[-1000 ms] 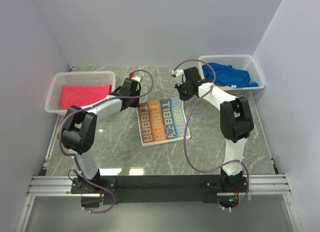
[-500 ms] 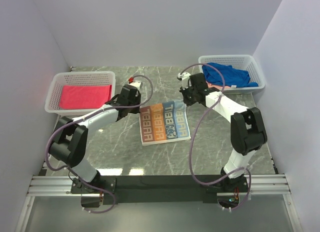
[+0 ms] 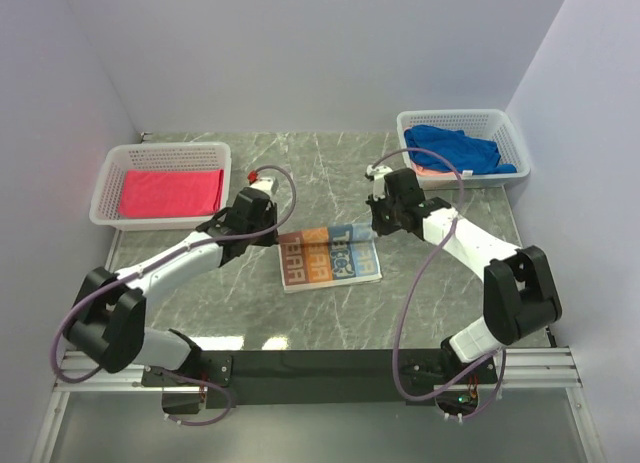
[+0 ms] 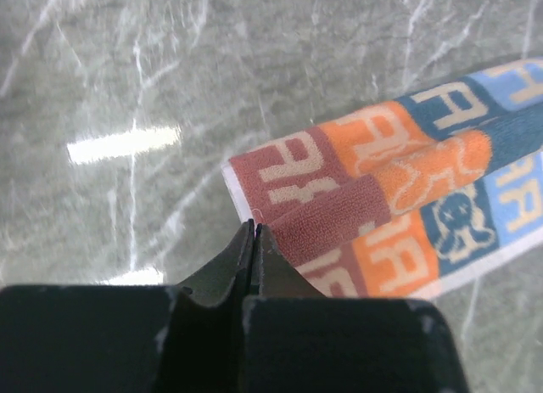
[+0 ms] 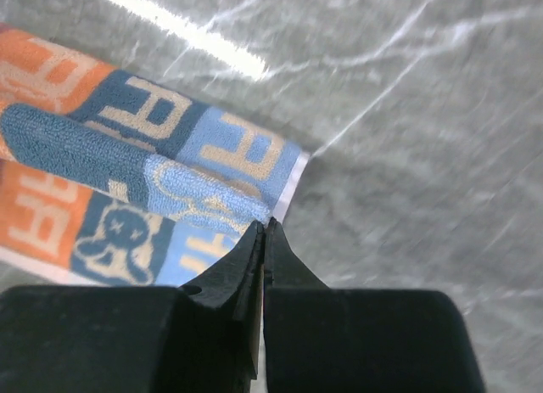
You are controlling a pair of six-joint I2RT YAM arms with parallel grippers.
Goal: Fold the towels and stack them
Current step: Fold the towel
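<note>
- Pulling the far edge of the soft orange-and-blue printed towel [image 3: 328, 259] toward me has made it look shorter than a moment ago. It lies on the grey marble bench [image 3: 330, 163] between my arms.
- My left end effector [image 4: 254, 227] is pressed together, pinching the left corner. My right end effector [image 5: 265, 227] pinches the right corner the same way.
- I think this first fold is nearly done. Next I should lay the edge flat and let go.
- The pink-red cloth towel [image 3: 170, 191] lies flat in the white mesh basket [image 3: 105, 198] on the left.
- The deep blue towel [image 3: 455, 148] sits bunched in the other white basket [image 3: 515, 133].
</note>
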